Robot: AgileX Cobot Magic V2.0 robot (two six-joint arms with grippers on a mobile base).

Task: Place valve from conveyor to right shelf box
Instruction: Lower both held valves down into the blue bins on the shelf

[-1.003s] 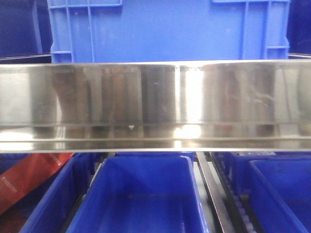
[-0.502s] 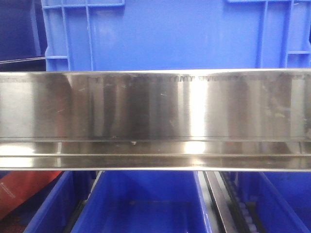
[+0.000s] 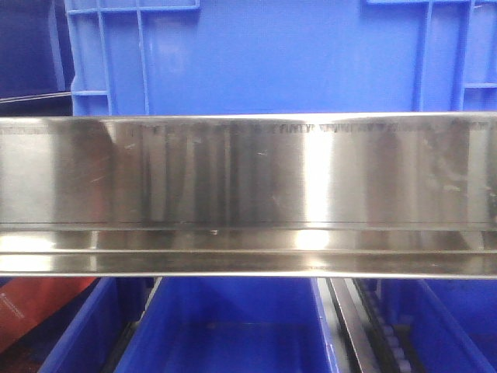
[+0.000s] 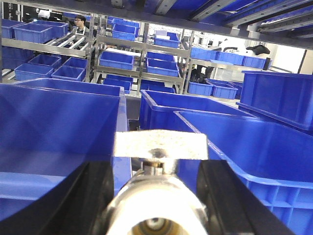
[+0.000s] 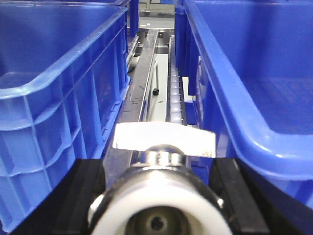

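Note:
Each wrist view shows a silver valve close to the lens. My left gripper (image 4: pixel 155 198) is shut on one valve (image 4: pixel 157 208), whose flat grey handle (image 4: pixel 160 145) points away, with blue shelf boxes (image 4: pixel 254 147) ahead and below. My right gripper (image 5: pixel 157 196) is shut on a second valve (image 5: pixel 159 208) with a pale handle (image 5: pixel 164 139). It hangs over the gap between two blue boxes, one on the left (image 5: pixel 54 88) and one on the right (image 5: pixel 254 73). Black fingers (image 5: pixel 234 196) flank each valve body. The conveyor is out of view. Neither gripper shows in the front view.
A polished steel shelf rail (image 3: pixel 248 194) crosses the front view, with a blue crate (image 3: pixel 264 54) above and open blue bins (image 3: pixel 225 326) below. A roller track (image 5: pixel 173 93) runs between the right wrist's boxes. Racks of blue bins (image 4: pixel 117 61) stand beyond.
In the front view the steel rail has dropped lower in the frame and the crate above looms larger. The last half second shows hardly any shift.

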